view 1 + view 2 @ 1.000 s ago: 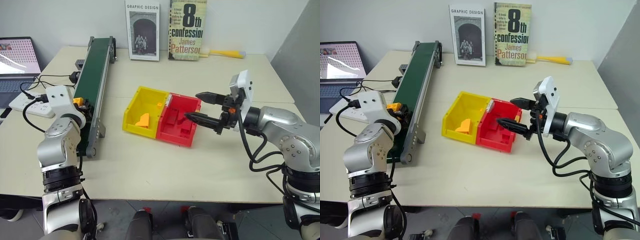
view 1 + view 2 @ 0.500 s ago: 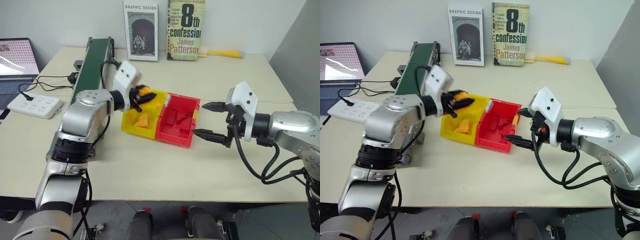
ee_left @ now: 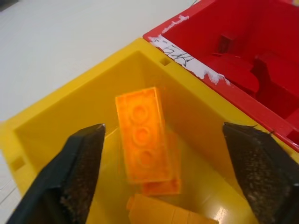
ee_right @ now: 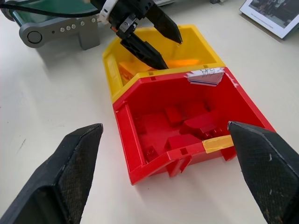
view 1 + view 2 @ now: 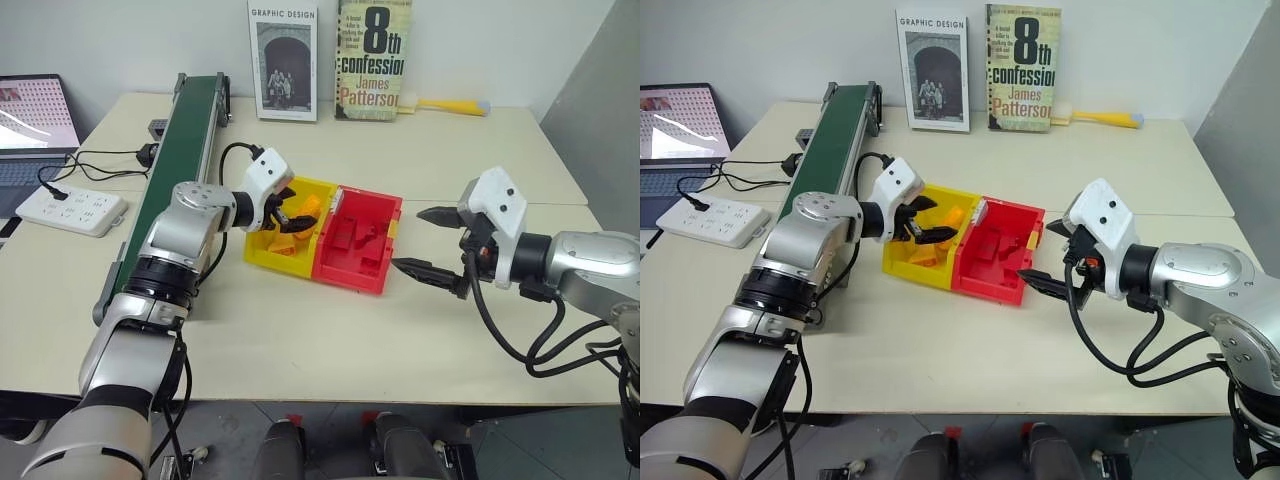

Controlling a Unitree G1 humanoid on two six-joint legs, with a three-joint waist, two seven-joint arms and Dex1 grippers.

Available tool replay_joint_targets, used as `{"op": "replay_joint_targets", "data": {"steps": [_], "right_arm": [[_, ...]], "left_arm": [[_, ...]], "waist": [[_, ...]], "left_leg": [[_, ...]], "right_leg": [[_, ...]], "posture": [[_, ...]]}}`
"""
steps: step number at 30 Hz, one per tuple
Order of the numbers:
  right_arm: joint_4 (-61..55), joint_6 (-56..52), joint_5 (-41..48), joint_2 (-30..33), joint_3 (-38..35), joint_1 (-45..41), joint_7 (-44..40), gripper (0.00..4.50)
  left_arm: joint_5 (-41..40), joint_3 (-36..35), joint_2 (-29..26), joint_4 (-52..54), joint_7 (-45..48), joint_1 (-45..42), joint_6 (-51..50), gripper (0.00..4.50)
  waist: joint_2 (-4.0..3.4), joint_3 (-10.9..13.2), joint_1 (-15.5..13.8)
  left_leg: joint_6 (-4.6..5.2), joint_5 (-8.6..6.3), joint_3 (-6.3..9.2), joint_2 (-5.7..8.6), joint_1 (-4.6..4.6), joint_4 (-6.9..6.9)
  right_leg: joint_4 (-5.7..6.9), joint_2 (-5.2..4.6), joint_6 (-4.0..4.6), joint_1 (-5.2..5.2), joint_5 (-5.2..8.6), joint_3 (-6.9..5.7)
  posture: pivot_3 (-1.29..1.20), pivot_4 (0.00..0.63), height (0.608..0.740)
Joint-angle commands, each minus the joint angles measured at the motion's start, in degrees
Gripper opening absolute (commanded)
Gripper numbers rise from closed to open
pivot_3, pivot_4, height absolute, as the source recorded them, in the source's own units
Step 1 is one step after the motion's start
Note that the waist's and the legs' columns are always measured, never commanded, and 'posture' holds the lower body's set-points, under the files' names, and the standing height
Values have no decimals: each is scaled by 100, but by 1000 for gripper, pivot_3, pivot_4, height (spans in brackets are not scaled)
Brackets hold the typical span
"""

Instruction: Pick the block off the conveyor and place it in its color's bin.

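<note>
While the yellow bin (image 5: 262, 240) and its joined red bin (image 5: 350, 262) sit mid-frame on the table (image 5: 300, 330), the yellow one holds a wedge-like orange piece (image 3: 163, 214) on its floor, and the red one holds dark red pieces (image 4: 187, 128). Over the yellow bin the left gripper (image 5: 291, 212) hangs with its fingers spread wide, grasping nothing. The block (image 3: 145, 140) lies between those fingers in the left wrist view, free of both and inside the bin's walls; whether it rests on anything I cannot tell. It is orange-yellow, oblong, with round studs on its face. At the frame's right the right gripper (image 5: 432, 243) stands released beside the red bin, empty. Along the upper left runs the green conveyor (image 5: 180, 140); two books (image 5: 330, 60) stand at the top.
</note>
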State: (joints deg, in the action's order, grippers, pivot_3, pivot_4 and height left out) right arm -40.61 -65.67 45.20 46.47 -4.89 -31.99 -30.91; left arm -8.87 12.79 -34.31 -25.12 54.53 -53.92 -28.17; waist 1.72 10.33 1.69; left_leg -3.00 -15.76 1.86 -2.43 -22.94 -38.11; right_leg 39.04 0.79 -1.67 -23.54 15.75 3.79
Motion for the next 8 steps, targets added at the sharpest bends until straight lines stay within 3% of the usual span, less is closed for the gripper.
{"op": "replay_joint_targets", "data": {"steps": [1, 5, 8], "right_arm": [[279, 305, -106, 253, -107, -70, -320, 4500], [985, 849, -415, 611, -2, -116, -948, 4500], [1262, 1154, -560, 697, 100, -91, -1263, 4500]], "left_arm": [[-84, -241, -563, 558, 650, -73, 46, 4404], [-269, -387, -1510, 1254, 1632, 330, 85, 4404], [-343, -582, -1806, 1433, 1721, 548, 13, 4404]], "waist": [[0, 0, 3], [-1, 3, 51], [-3, 4, 46]], "left_leg": [[0, 0, -2, 0, 0, 0], [0, 0, -14, -4, 3, 4], [0, 0, -16, -9, 6, 6]], "right_leg": [[0, 0, 0, 0, 0, 1], [2, 2, 0, -9, 0, 11], [4, 4, 1, -10, 0, 11]], "posture": [[0, 150, 740], [0, 150, 740], [0, 150, 740]]}}
